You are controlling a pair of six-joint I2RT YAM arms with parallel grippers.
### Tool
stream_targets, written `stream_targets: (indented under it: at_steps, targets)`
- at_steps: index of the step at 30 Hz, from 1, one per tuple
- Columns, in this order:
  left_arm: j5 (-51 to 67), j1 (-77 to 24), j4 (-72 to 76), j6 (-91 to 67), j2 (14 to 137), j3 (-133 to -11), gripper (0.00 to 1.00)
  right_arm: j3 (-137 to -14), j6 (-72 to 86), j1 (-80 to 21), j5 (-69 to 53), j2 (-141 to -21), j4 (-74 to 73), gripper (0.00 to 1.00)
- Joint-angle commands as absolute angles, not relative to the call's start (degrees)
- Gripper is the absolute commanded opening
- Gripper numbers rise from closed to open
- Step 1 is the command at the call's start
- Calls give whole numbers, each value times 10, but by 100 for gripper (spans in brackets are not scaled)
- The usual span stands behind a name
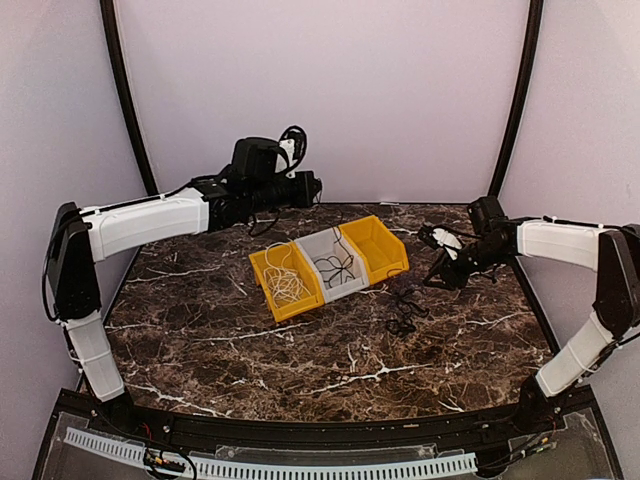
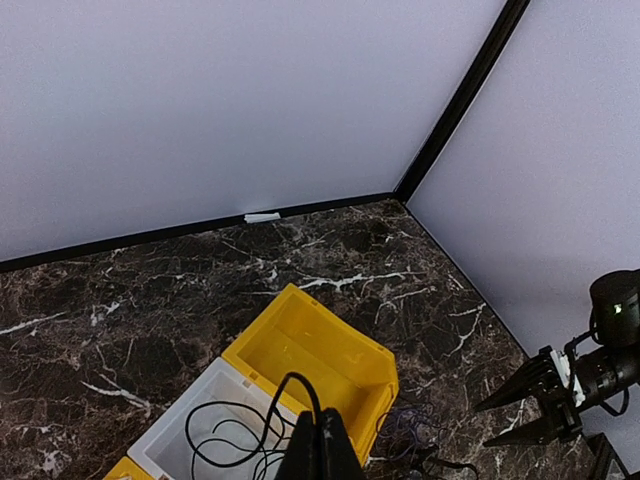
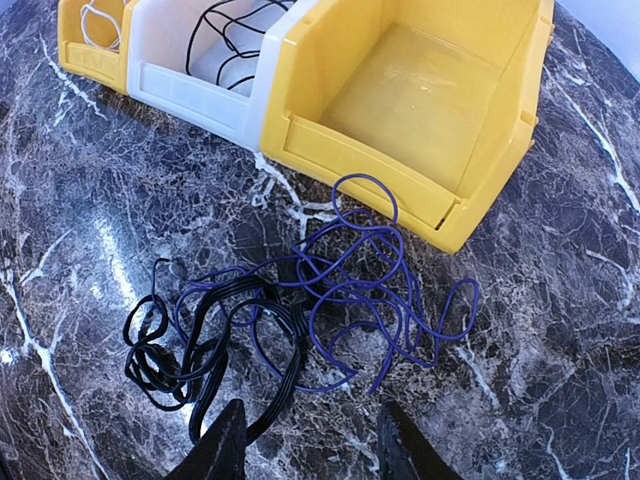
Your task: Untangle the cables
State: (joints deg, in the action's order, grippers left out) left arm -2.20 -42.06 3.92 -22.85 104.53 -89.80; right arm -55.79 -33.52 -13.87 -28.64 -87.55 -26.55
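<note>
From above, a curly white cable fills a yellow plastic bin. Left wrist: the left gripper has its jaws clenched on a thin black cable looping from the white bin. Right wrist: the right gripper has its jaws released over a glossy black cord and a purple cord, tangled on the marble tabletop.

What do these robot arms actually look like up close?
Both the left arm and right arm wear white boxy shells over black joints, with black wiring looped at the left wrist. The right gripper ends in two black pointed fingers.
</note>
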Motion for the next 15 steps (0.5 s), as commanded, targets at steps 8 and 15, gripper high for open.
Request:
stream_targets:
  at_steps: [8,15]
  targets:
    - [-25,-420,-70,-200,1114,-911,0,-554,-333,-138,-295,-882,-257,42]
    - [-9,-420,-75,-200,1167,-941,0,-553,-332,-138,-293,-879,-258,42]
